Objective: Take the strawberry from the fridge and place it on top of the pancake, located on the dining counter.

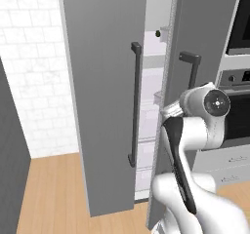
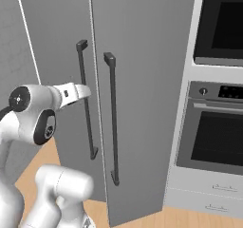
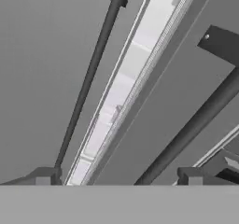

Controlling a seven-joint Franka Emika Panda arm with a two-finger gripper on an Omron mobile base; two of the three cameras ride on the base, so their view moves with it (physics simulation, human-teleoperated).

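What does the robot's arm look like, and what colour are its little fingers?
The arm is smooth, glossy white, built of fat rounded segments. A dark round cap with a small centre mark covers one joint, and a black curved strip runs down its side. In the hand view, the fingertips of the gripper are small, blocky and dark grey.

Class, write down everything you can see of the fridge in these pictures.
The fridge is a tall, matte grey, two-door cabinet standing on a wood floor beside a black built-in oven. Each door carries a long dark vertical bar handle. The right door stands partly open, and the gap shows white shelves inside. The robot's arm reaches toward that gap; whether it touches the fridge cannot be told.
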